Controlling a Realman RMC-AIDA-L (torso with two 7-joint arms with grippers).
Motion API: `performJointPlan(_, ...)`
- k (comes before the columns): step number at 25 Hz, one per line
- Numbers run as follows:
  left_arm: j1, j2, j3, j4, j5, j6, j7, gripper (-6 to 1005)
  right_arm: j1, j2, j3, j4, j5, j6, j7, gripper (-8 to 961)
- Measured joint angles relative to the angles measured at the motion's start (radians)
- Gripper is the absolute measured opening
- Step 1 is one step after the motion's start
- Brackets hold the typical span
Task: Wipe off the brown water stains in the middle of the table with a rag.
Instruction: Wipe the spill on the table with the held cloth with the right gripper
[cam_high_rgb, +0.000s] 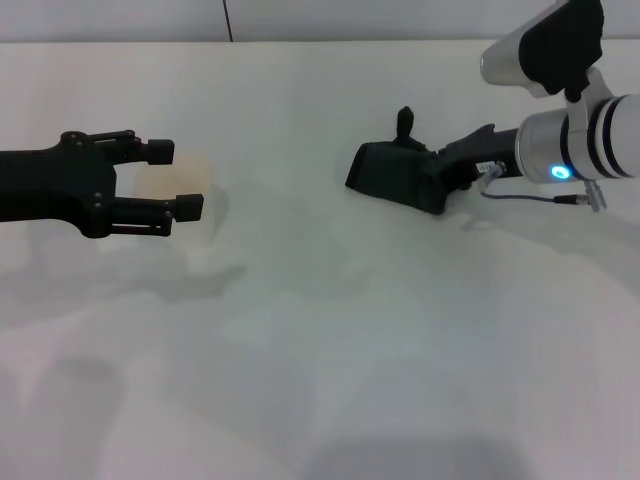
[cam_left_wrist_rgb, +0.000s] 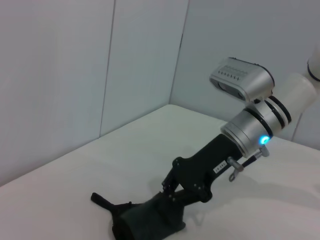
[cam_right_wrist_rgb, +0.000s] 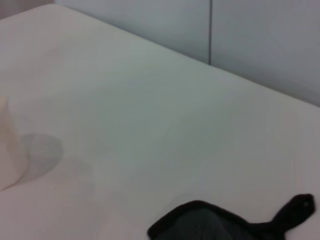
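Fingers (cam_high_rgb: 421, 182) pinch soft dark rag (cam_high_rgb: 388, 172) — smooth white table (cam_high_rgb: 320, 350).

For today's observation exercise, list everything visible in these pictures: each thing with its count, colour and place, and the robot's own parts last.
rag: one, dark grey, on the table right of centre, pressed under the right gripper.
cup: one, white with a faint orange tint, on the left, on the table below the left gripper.
table: one, white, fills the view; no brown stain visible.
left gripper: black, open above the cup.
right gripper: black, on the rag; silver arm behind it.
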Motion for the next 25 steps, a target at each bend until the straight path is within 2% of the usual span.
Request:
performJointPlan(6, -0.002, 0.0, 0.0, 0.0, 0.0, 0.0, 0.0, 892, -0.019, 0.003, -0.007, -0.031, 0.005, -0.076, -0.005, 84)
performJointPlan(13, -0.004, 0.001, 0.0, 0.0, -0.002, 0.0, 0.001, 892, -0.075, 0.002, -0.002, -0.118, 0.008, -0.143, -0.008, 84)
performJointPlan(25, -0.008, 0.002, 0.0, -0.002, -0.002, -0.001, 0.003, 892, -0.08, 0.0, -0.001, -0.13, 0.011, -0.253, -0.018, 84)
